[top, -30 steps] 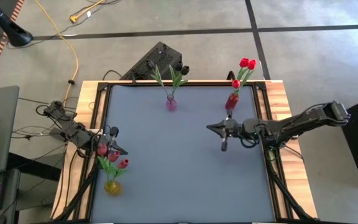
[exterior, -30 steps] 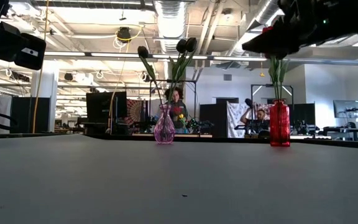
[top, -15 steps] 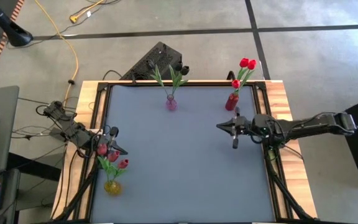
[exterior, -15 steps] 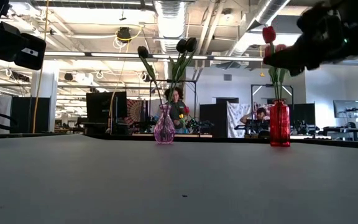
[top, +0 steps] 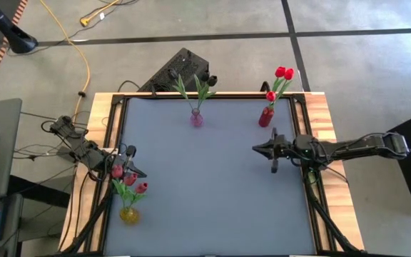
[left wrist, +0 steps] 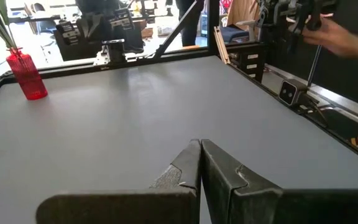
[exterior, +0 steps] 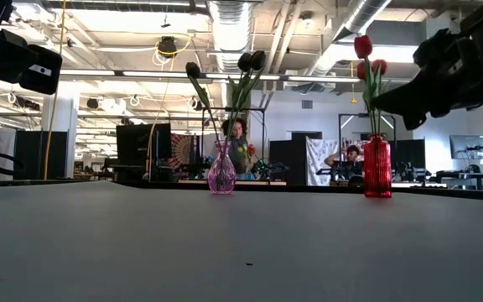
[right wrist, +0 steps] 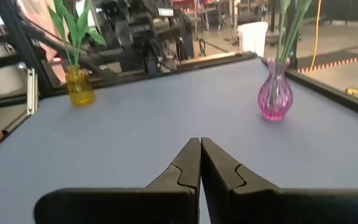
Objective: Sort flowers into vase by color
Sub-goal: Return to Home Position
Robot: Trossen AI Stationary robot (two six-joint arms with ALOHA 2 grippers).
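Front left corner: the yellow vase (top: 128, 213) is standing upright at the edge of the grey surface (top: 205, 200). It is carrying three crimson-pink tulips (top: 130, 178) with green leaves.

Just behind that bunch, the left gripper (top: 140, 172) is hanging at the left edge and pointing inward over the surface. Its fingers (left wrist: 188, 163) are pressing flat against each other and gripping nothing. From above, the tip is overlapping the tulip heads; I cannot tell whether it is touching them.

Mid-depth, right side: the right gripper (top: 257, 148) is hanging over the surface near the right edge and pointing left. Its fingers (right wrist: 186, 158) are clenched together and empty. The low view is showing this arm high up, well clear of the surface.

Far edge: the purple vase (top: 196, 118) is standing left of centre, holding the dark blackish tulips (exterior: 251, 60) on long green stems. The red vase (top: 265, 116) is standing toward the far right corner, well apart from the purple one, holding the bright red tulips (top: 284, 73).

Beyond the surface: a yellow cable (top: 85, 66) is lying across the floor, and two people (exterior: 236, 138) are sitting in the room behind.
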